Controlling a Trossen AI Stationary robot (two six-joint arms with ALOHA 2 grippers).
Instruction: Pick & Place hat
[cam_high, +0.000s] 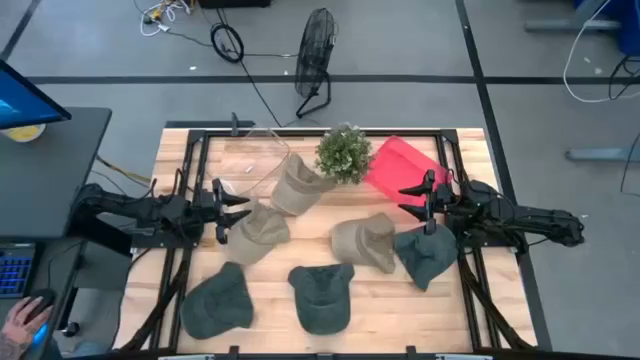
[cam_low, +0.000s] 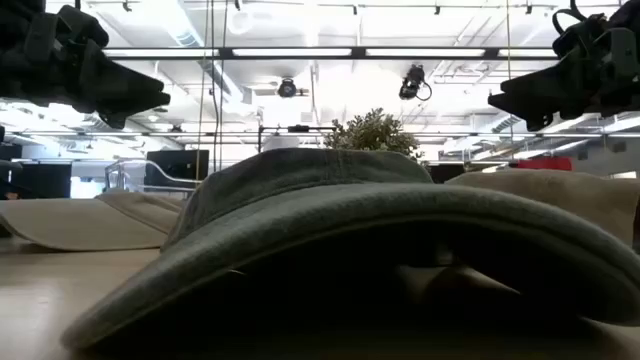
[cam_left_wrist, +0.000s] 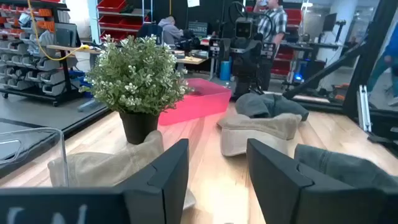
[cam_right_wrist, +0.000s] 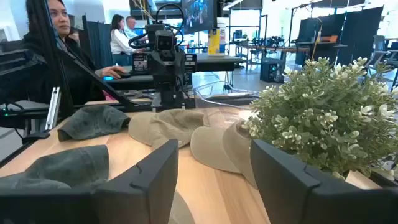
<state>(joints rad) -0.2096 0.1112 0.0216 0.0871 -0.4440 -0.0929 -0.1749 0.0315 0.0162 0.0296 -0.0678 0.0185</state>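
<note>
Six hats lie around the plant (cam_high: 344, 152). Left gripper (cam_high: 232, 207), at 9 o'clock, jaws apart, empty, beside tan hat (cam_high: 258, 232). Right gripper (cam_high: 420, 200), at 3 o'clock, open, empty, above green hat (cam_high: 425, 255).

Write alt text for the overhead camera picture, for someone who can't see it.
Six hats, tan and dark green, lie scattered on a wooden table around a small potted plant and a red bin. The left gripper and right gripper hover open at either side, holding nothing.
</note>
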